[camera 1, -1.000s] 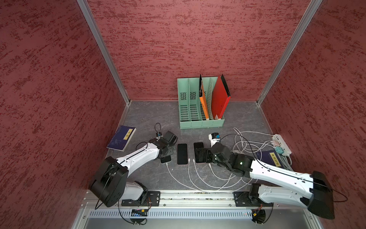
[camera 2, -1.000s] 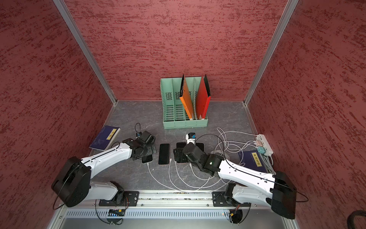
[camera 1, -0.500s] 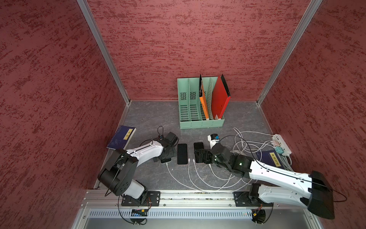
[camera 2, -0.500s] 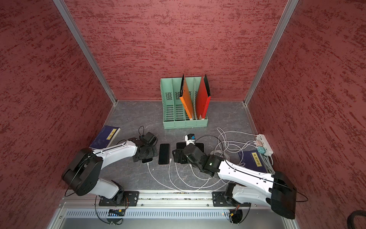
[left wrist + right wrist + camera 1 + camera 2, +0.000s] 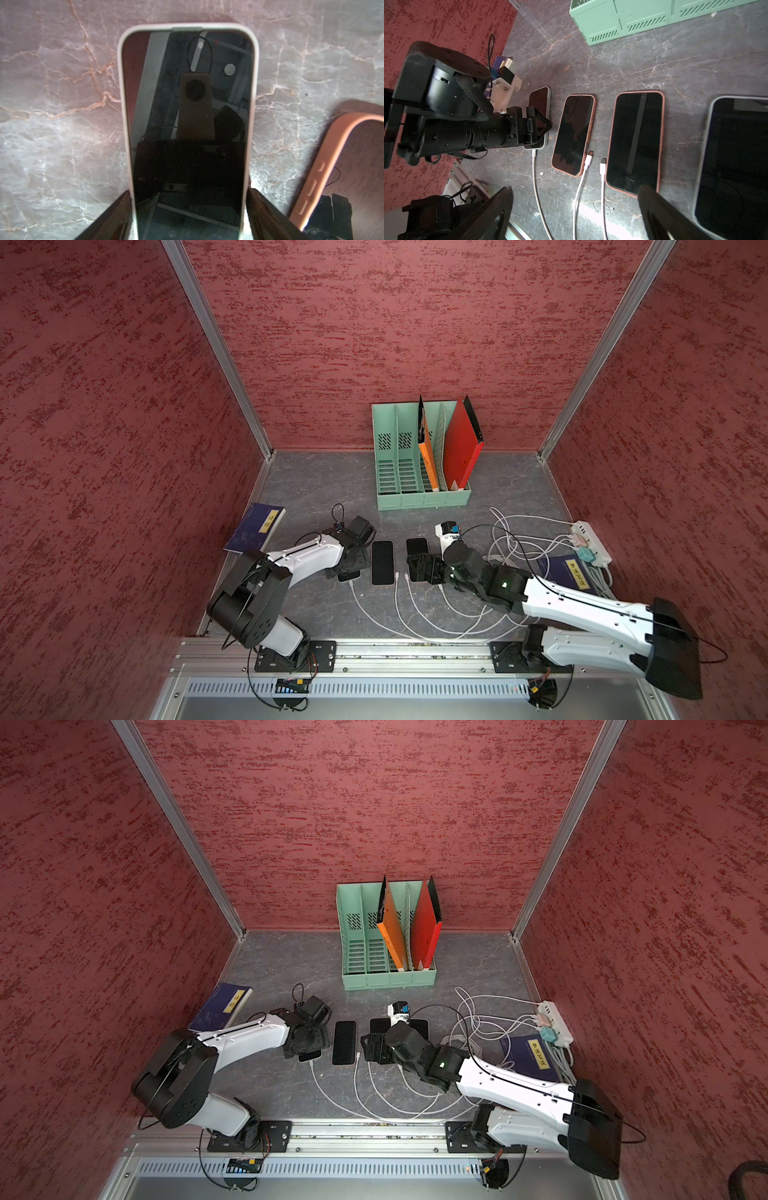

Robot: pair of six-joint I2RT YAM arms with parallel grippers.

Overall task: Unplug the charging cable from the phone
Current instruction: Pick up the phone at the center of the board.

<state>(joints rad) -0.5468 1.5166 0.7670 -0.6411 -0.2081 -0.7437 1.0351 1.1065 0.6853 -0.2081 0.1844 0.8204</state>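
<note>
Carrying four phones side by side, the desk [image 5: 316,489] puts the job at its left end. Over the leftmost phone [image 5: 187,104] sit the left fingers [image 5: 268,212], spread astride its long edges with a sliver of gap showing, so unclamped by my reading. The right fingers [image 5: 496,212] hover two phones rightward, wide and empty. The leftmost phone's long axis runs near to far. Its charging cable [image 5: 536,187] leaves the near end, plug [image 5: 534,154] seated, so the pull goes nearward and the right fingers must reach left.

We log a green file organizer [image 5: 419,501] at the back wall [image 5: 415,323] holding a leaning orange folder [image 5: 428,462] and red folder [image 5: 461,448], a blue notebook [image 5: 249,531] by the left wall [image 5: 104,448], and a second notebook [image 5: 561,576] beside the white power strip [image 5: 593,542].
</note>
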